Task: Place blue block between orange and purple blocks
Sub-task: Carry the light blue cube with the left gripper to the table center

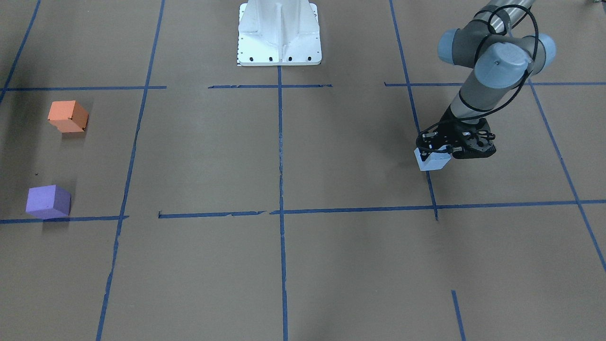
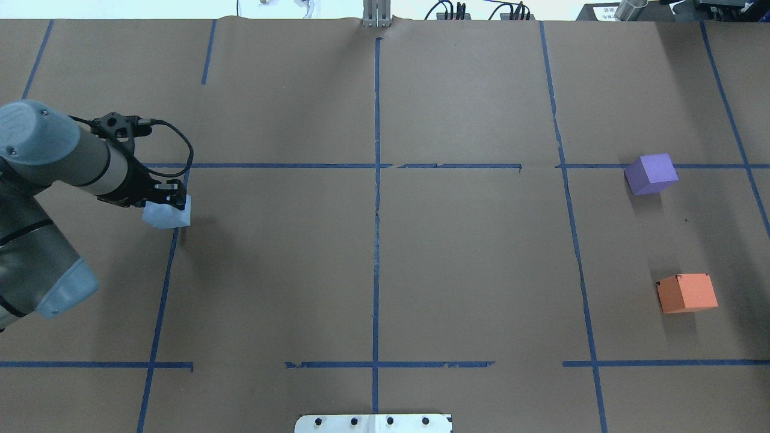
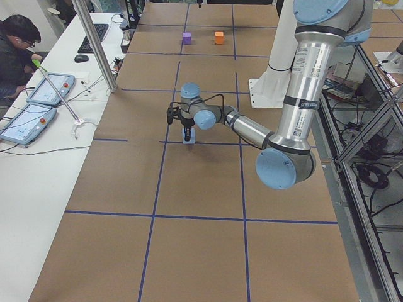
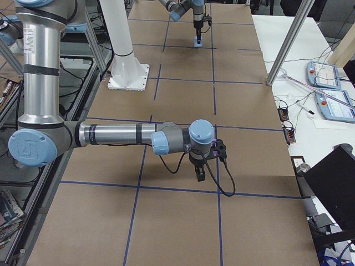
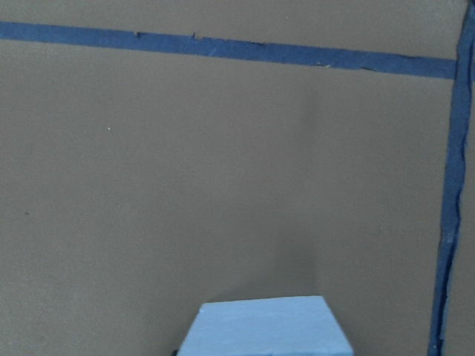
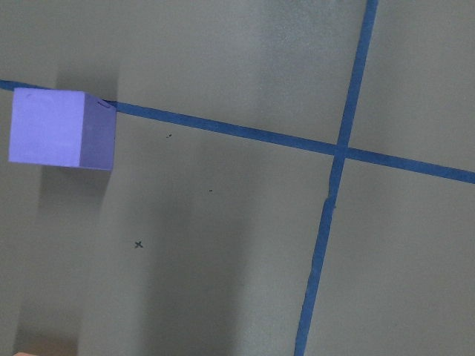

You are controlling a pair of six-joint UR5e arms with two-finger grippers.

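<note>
Left gripper (image 2: 169, 202) points down, fingers closed onto the upper part of the blue block (image 2: 167, 215). The block is pale blue and grasped from above. In the left wrist view one of its side faces shows at the middle of the bottom edge of the frame. Whether its underside touches the brown paper (image 2: 469, 252) I cannot tell; a soft shadow lies just beside it. It hangs over a blue tape line (image 2: 157, 313).

Position: toward the left end of the table (image 1: 360, 265), roughly midway between the robot-side long edge and the operators' long edge. The left arm (image 2: 54, 156) reaches out to it from the robot's side of the table.

Right gripper (image 4: 199, 176) shows only in the exterior right view. It points down over the paper toward the right end; how wide its fingers stand I cannot tell. Its wrist camera looks down on the purple block (image 6: 61, 127), which sits against a tape line in the upper left of that view.

Orange block (image 2: 686, 293) and purple block (image 2: 651, 174) both sit on the paper toward the right end, well apart from each other. Orange is nearer the robot-side edge and purple nearer the operators' edge. Purple touches a tape line. The blue block is well apart from both — most of the table's length lies between them.

White robot base (image 1: 279, 33) is at the middle of the robot-side edge.
</note>
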